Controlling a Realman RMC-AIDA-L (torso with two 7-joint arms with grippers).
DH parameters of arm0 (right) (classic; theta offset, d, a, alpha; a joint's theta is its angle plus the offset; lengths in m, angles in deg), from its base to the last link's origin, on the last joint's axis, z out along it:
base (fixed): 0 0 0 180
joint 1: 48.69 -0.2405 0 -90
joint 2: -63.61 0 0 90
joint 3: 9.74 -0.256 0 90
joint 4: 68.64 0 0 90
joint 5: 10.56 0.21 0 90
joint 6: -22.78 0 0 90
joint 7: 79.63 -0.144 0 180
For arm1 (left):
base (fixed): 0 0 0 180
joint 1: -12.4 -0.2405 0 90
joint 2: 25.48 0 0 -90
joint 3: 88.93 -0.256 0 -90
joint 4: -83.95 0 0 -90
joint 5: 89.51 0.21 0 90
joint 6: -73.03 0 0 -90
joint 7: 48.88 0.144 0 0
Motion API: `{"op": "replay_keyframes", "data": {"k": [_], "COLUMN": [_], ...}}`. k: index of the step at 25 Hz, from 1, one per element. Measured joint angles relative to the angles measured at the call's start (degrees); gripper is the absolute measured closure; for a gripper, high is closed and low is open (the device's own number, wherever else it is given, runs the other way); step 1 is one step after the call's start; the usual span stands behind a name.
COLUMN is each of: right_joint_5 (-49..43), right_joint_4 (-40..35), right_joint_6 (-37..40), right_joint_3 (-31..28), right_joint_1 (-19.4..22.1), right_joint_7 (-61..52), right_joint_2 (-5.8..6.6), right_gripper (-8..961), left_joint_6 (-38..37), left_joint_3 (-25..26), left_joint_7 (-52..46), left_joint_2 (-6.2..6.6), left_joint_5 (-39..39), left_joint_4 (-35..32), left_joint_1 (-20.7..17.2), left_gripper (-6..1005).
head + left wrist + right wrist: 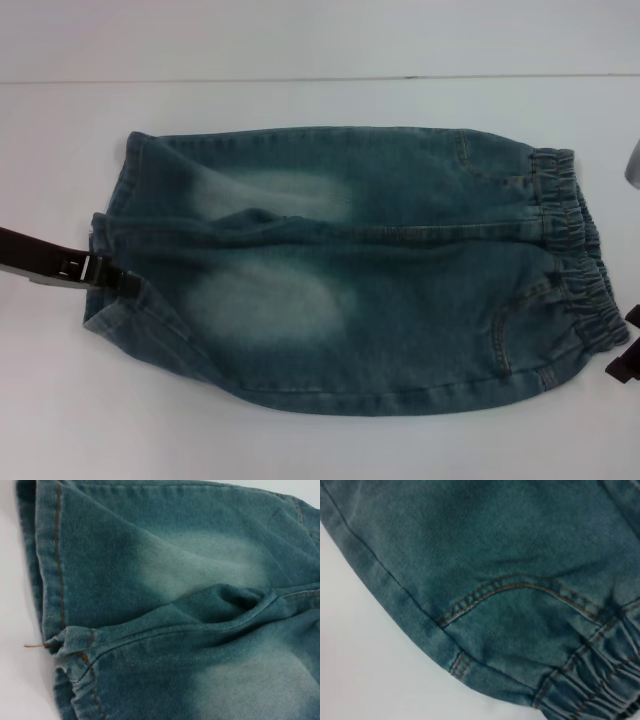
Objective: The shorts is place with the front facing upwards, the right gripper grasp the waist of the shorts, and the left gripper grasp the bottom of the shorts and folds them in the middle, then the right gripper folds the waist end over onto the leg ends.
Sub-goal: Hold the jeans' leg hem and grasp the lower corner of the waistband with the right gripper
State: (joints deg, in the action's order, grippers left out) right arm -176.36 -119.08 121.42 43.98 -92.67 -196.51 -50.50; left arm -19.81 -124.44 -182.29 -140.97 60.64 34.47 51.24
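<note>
The left gripper point(118, 278) reaches in from the left edge of the head view, low and pointing steeply down at the table point(320, 440), its dark arm slanting down toward the shorts point(350, 270). Its tip meets the hemmed leg ends point(110, 250) right where the two leg openings come together; whether its fingers are closed on the cloth or only touching it cannot be told. The left wrist view shows that same spot: the stitched hems, a loose thread point(34, 645) at the corner, and a raised crease point(210, 620) running along the middle seam between the two pale faded patches.

The right gripper point(628, 350) shows only as black pieces at the right edge of the head view, just beside the waist of the shorts point(575, 260), near its lower corner. Its fingers stand wide open. The right wrist view looks down on the curved pocket seam point(520, 587), the side seam and the start of the gathered band point(595, 685).

The shorts lie flat, front up, spread sideways across the white table: waist to the robot's right, legs to its left. They are unfolded.
</note>
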Motion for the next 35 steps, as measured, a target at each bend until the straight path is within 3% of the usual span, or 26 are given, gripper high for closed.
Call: {"op": "replay_keyframes", "data": {"k": [9,21,31,35], "right_joint_5": [0.3,4.6,5.0,4.8], "right_joint_4": [0.6,0.5,-0.2,0.0], "right_joint_6": [-1.1,0.1,0.0,-0.4], "right_joint_3": [-0.1,-2.0,-3.0,-3.0], "right_joint_1": [-0.3,-0.4,0.0,0.1], "right_joint_7": [0.2,2.4,4.2,4.2], "right_joint_2": [-0.87,-0.09,-0.45,-0.64], "right_gripper": [11,12,13,144], "left_joint_6": [0.1,0.3,0.4,0.4], "left_joint_3": [0.0,-0.1,-0.1,0.0], "left_joint_7": [0.0,0.0,0.0,0.1], "left_joint_2": [0.0,0.05,0.09,0.14], "left_joint_5": [0.0,0.0,0.0,0.0], "left_joint_4": [0.0,0.0,0.0,0.0], "left_joint_1": [0.1,0.1,0.1,0.1], "left_gripper": [978,978,979,979]}}
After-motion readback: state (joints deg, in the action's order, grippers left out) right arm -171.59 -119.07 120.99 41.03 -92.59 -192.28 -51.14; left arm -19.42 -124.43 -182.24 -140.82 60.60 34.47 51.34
